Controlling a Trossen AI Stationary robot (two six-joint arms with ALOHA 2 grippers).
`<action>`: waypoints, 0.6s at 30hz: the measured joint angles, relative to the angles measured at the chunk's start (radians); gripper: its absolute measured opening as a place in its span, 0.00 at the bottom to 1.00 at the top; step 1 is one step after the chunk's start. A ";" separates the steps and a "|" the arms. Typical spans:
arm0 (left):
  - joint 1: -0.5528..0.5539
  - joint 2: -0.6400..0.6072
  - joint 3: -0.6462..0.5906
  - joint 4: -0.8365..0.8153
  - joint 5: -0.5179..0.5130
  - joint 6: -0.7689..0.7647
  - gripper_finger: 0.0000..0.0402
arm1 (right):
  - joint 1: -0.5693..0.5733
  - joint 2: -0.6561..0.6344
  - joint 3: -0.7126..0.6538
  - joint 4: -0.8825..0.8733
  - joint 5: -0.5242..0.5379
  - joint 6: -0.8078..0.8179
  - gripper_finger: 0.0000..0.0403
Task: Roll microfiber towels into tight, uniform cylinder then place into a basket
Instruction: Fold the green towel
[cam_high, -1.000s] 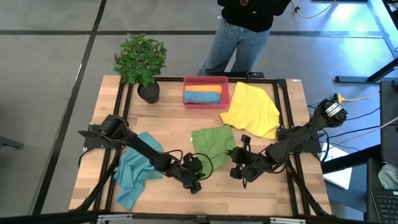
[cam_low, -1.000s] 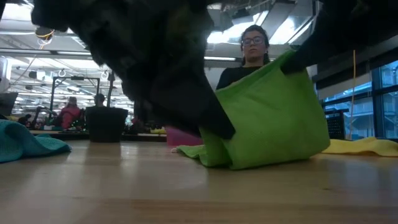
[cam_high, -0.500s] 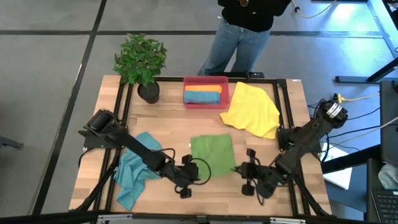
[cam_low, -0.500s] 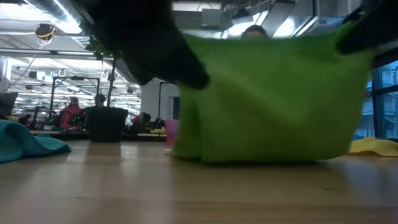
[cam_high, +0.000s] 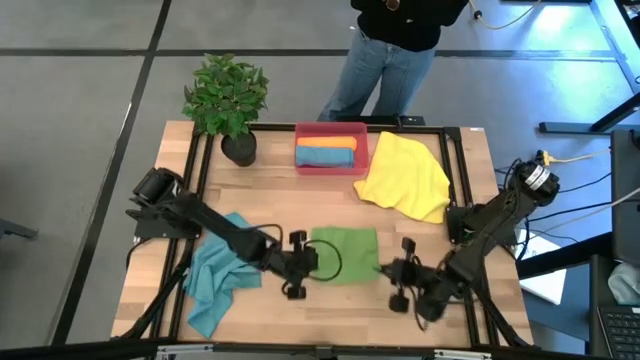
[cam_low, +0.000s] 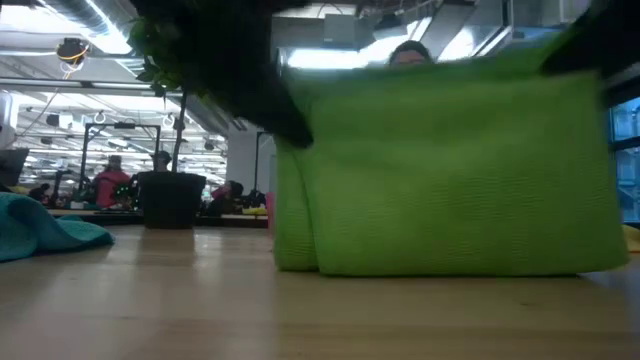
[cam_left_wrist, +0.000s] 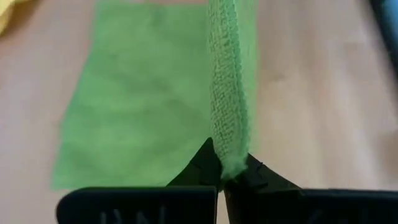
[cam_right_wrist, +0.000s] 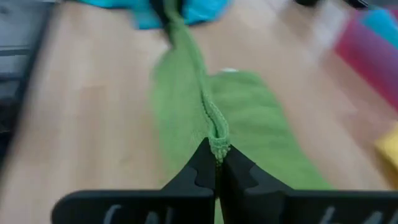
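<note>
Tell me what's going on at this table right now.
Both arms hold the green microfiber towel by one edge, stretched between them near the table's front. The left gripper is shut on one corner, the right gripper on the other. Part of the towel lies on the wooden table. The red-pink plastic basket holds an orange and a blue roll. The yellow towel and the teal towel lie loose.

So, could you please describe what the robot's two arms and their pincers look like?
Both arms are dark, slim and jointed, with black cables looping alongside. The left pincer and right pincer each have two flat black fingers tapering to pointed tips. The right arm carries a white-ringed joint near its base.
</note>
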 joint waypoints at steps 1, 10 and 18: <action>0.017 0.000 0.000 -0.021 0.000 0.000 0.00 | -0.020 0.000 0.000 -0.037 0.002 0.030 0.00; 0.152 0.037 0.000 -0.081 0.101 0.000 0.00 | -0.206 0.002 -0.049 -0.128 -0.135 0.086 0.00; 0.227 0.090 0.000 -0.079 0.175 0.018 0.00 | -0.307 0.003 -0.151 -0.022 -0.225 0.079 0.01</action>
